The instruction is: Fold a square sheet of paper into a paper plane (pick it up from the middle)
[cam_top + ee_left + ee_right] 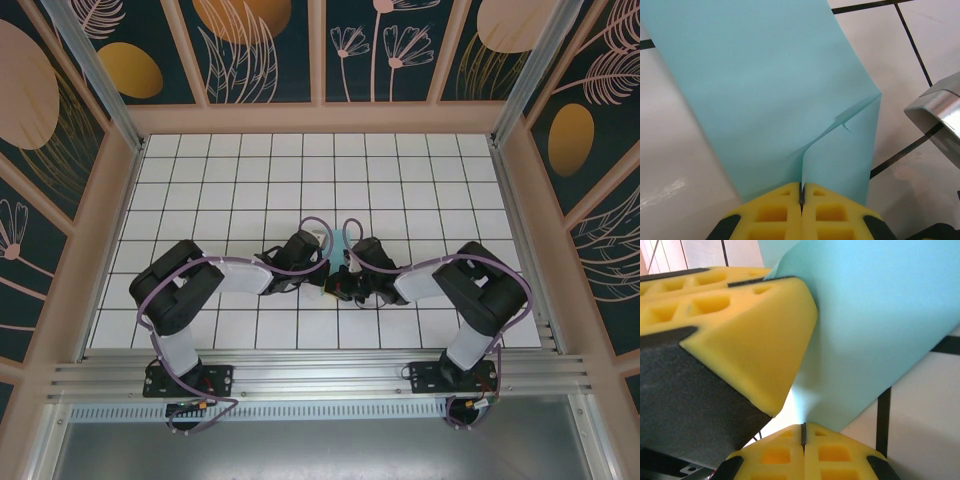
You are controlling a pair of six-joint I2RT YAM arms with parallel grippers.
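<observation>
Turquoise square sheet of paper [765, 90] clamped in left end effector [801, 187] and right end effector [803, 427], elbows outward.

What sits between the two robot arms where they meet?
The square sheet of paper, seen in the top view; the left end effector and right end effector both pinch it.

Bench [400, 170]: glossy white tiles with thin dark grid lines, showing glare in the left wrist view. Peach-framed dark walls [320, 118] border three sides, and an aluminium rail [320, 372] runs along the near edge. Light-turquoise sheet of paper [341, 243] stands over the front-centre tiles; contact with the bench cannot be told.
</observation>
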